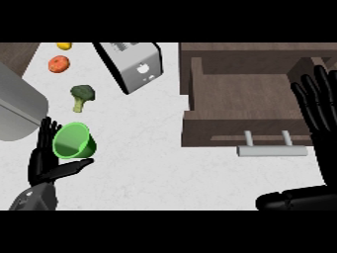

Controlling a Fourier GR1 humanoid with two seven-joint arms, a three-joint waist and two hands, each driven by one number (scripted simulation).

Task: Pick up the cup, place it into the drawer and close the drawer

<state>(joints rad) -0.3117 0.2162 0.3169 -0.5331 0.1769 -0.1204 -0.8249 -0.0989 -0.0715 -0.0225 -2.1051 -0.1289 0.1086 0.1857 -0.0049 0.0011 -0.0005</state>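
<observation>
The green cup (74,141) stands upright on the white counter at the lower left, its mouth turned up. My left hand (43,164) stands right against it: straight fingers rise behind its left side and the thumb reaches out along its near side, so the hand is open. The brown wooden drawer (244,94) is pulled out at the upper right, with nothing visible inside and a silver handle (272,148) on its front. At the right edge my right hand (330,123) is open with fingers up, over the drawer's right side.
A silver toaster (137,65) stands at the top centre. Broccoli (82,96), an orange-red fruit (59,63) and a yellow fruit (64,46) lie above the cup. A large grey rounded object (7,106) fills the left edge. White counter (163,173) stretches between cup and drawer.
</observation>
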